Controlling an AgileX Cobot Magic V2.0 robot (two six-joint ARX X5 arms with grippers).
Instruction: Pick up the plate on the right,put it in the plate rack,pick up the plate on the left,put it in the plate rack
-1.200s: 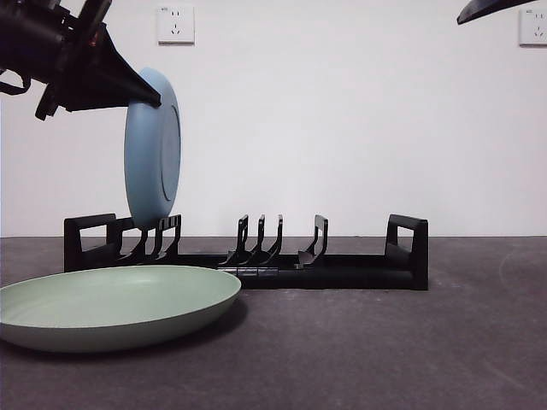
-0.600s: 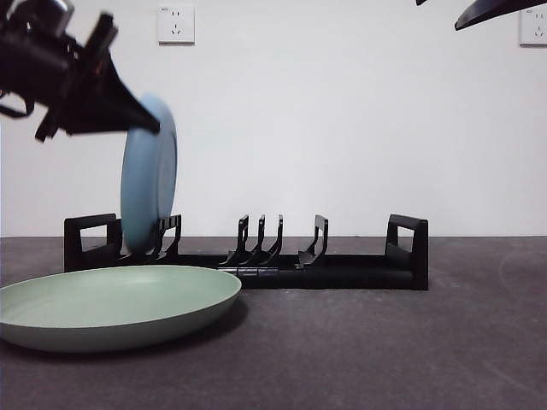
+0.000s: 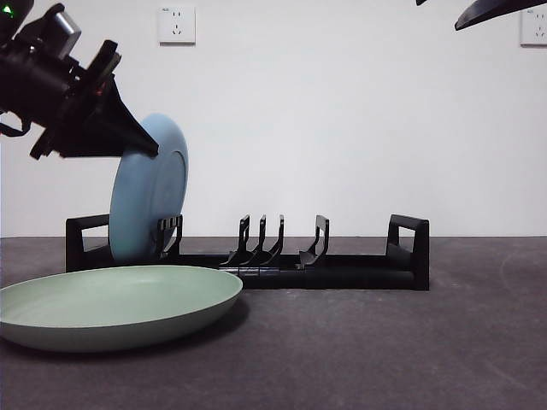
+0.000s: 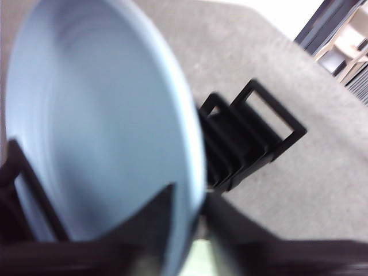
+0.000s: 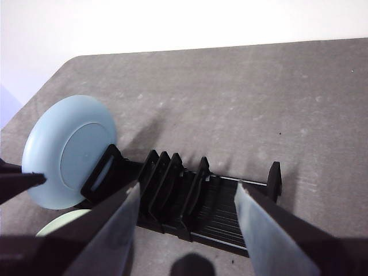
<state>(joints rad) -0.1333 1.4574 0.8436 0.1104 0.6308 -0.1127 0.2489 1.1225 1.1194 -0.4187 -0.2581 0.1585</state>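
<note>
A light blue plate [image 3: 149, 201] stands on edge in the left end of the black plate rack [image 3: 342, 272], leaning a little, its lower rim down among the prongs. My left gripper [image 3: 152, 149] is opening at its upper rim, coming from the upper left; the left wrist view shows the jaws around the blue plate [image 4: 98, 126] above the rack [image 4: 259, 132]. A pale green plate [image 3: 111, 303] lies flat in front of the rack's left end. My right gripper [image 5: 187, 185] hangs open high over the rack [image 5: 218, 207], holding nothing, a black tip [image 3: 496, 8] at the top right.
Several prong slots toward the rack's middle and right hold nothing. Dark table stretches right of the green plate [image 5: 60, 221]. Two wall sockets [image 3: 176, 24] [image 3: 534, 26] sit on the white wall behind.
The left gripper has lowered the blue plate down into the rack's left end, and the plate now leans more. The right arm has stayed up.
</note>
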